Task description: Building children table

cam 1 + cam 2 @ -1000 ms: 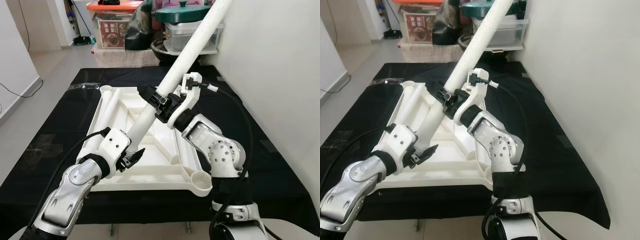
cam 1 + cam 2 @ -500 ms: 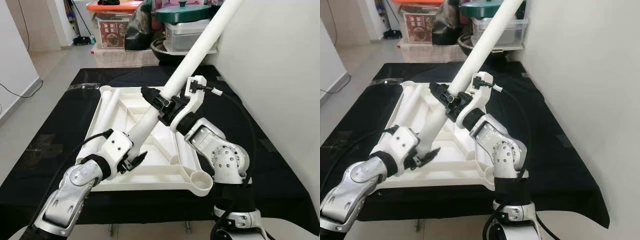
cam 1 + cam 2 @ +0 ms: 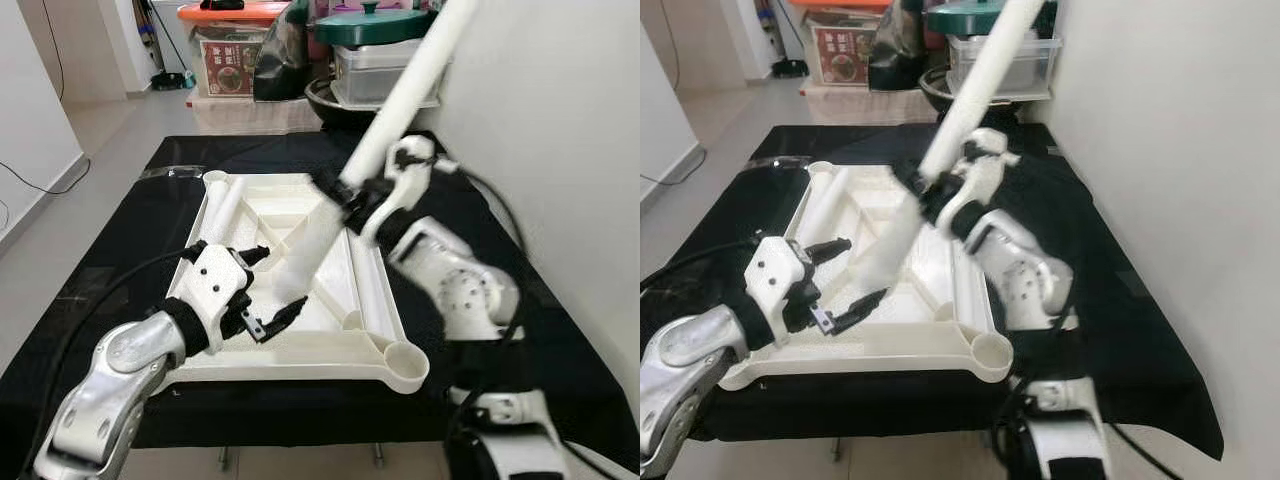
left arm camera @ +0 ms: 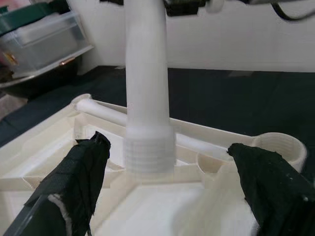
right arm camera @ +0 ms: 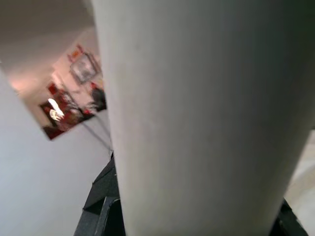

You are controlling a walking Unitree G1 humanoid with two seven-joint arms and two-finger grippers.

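My right claw (image 3: 345, 193) grips the white table leg (image 3: 395, 105) mid-shaft, tilted, its threaded lower end (image 4: 147, 152) in the air above the upturned white table top (image 3: 300, 358) on the black tabletop (image 3: 120, 250). My left claw (image 3: 262, 290) hangs spread wide, just beside that end, not touching.

Bright, even indoor light; motion blur on the right arm (image 3: 450, 280), soft wrist close-ups

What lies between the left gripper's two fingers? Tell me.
The threaded lower end of the white table leg, untouched in the open left gripper, seen in the left wrist view.
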